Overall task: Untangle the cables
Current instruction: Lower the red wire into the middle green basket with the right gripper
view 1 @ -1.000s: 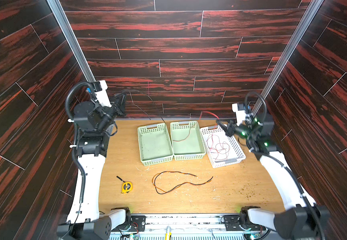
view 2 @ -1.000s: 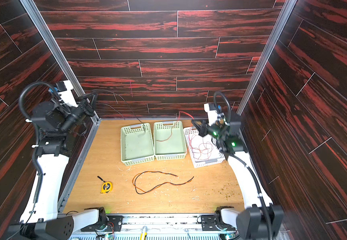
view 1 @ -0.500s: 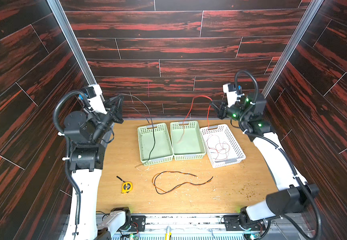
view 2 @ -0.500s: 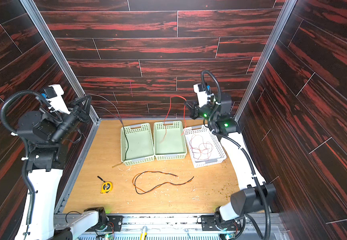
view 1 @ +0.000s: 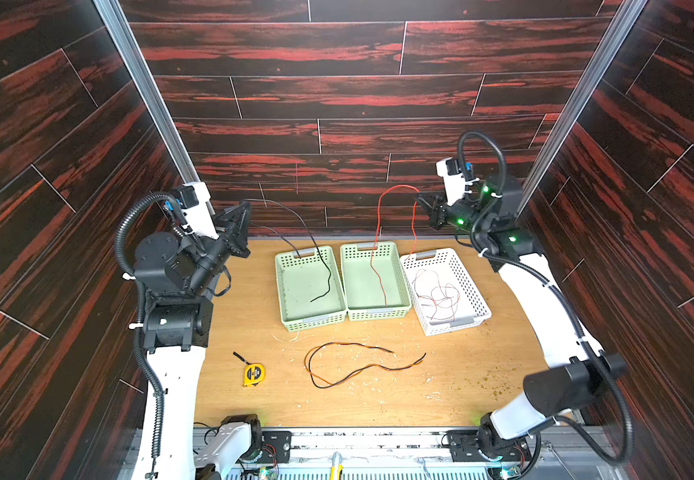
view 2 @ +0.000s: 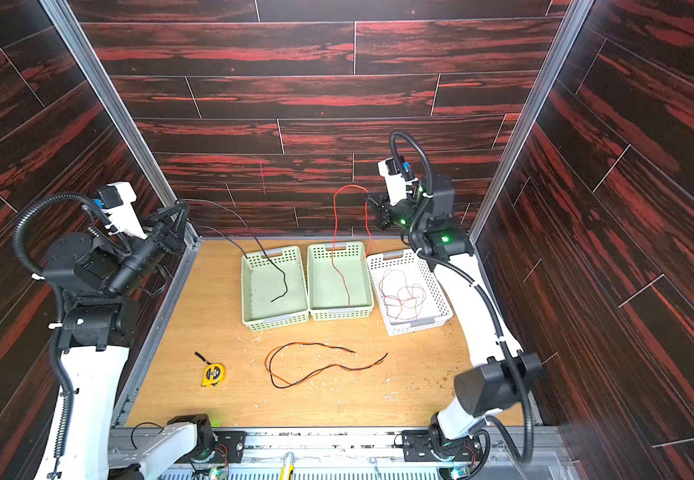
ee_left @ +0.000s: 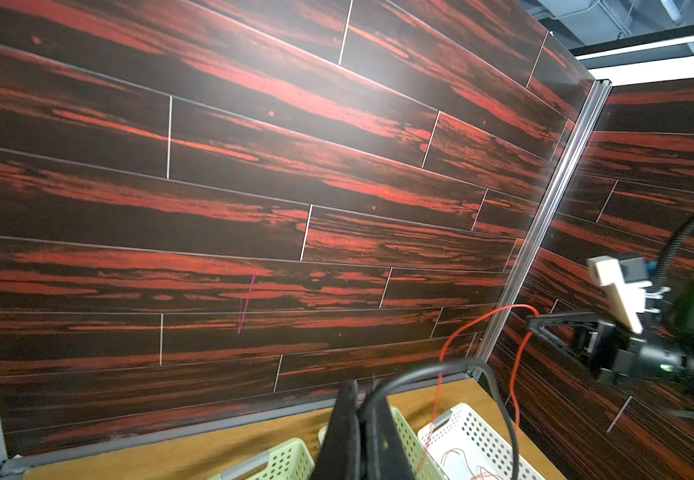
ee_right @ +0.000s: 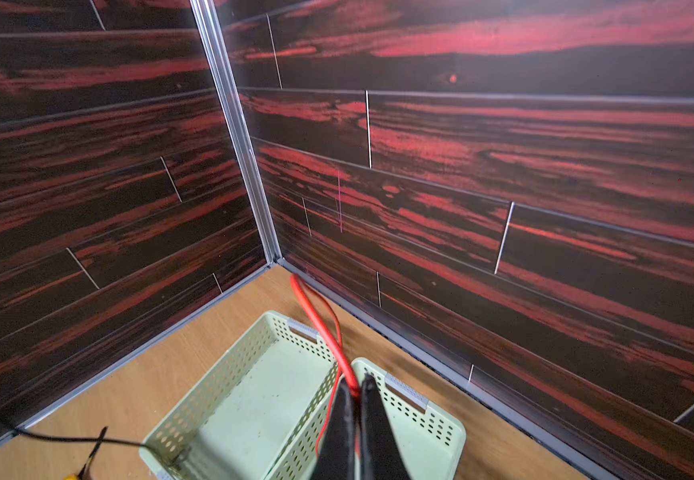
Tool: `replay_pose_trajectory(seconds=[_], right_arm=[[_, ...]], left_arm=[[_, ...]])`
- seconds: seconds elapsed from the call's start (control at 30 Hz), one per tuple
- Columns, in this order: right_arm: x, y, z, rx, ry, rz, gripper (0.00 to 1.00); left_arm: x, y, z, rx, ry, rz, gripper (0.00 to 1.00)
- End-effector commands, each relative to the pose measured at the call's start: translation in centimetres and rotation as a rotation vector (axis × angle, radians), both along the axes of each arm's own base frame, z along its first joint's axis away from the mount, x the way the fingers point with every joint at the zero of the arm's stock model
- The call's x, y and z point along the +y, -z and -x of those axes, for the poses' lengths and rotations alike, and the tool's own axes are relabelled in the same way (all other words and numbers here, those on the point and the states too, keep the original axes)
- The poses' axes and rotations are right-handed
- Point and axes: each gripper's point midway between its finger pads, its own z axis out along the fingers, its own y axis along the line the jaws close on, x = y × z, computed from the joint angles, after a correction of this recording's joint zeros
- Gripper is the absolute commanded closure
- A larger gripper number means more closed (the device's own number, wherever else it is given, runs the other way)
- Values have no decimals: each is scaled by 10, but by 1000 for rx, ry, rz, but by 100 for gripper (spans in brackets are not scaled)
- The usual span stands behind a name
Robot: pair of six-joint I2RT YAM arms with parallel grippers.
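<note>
Dark wood-look walls [view 1: 337, 104] box in a tan table [view 1: 461, 374]. Black cable [view 1: 329, 276] hangs from left gripper [view 1: 246, 205], fingers clenched partway along it, long tail dangling into left green basket [view 1: 281, 291], short one hanging twd its back rim. Red cable [view 1: 378, 216] arcs up out of right gripper [view 1: 420, 200], pinched tight too. Its long end drops into middle green basket [view 1: 378, 316]. Short end trails twd white basket [view 1: 476, 291]; can't tell if it's free of what's inside. Both arms are up high, well apart, near back wall. Rest of the cables [view 1: 436, 295] sit in a loose snarl in white basket. One black-orange pair [view 1: 362, 368] lies loose on table, yellow tape measure [view 1: 253, 374] near it, not touching.

Step, imo: two strands pulled apart, one per basket, so drop-off phase. Next prob: lower each arm over its basket & let go so whole strand lands inside w/o draping the rim, then back to the snarl.
</note>
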Motion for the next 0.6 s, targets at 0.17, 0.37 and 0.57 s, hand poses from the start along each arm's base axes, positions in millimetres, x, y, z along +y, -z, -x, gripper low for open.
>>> replay_pose_trajectory(seconds=[0.17,0.37,0.57], right_arm=[[22,57,-32,94,-23,48,100],[36,89,-45,144,-29,55,100],[46,115,-53,170,-5,68,100]], left_arm=[[-15,-8,17,-47,80,5,100],[-18,-10,22,-59,96,6,100],[-19,-9,23,-64,100,7,100]])
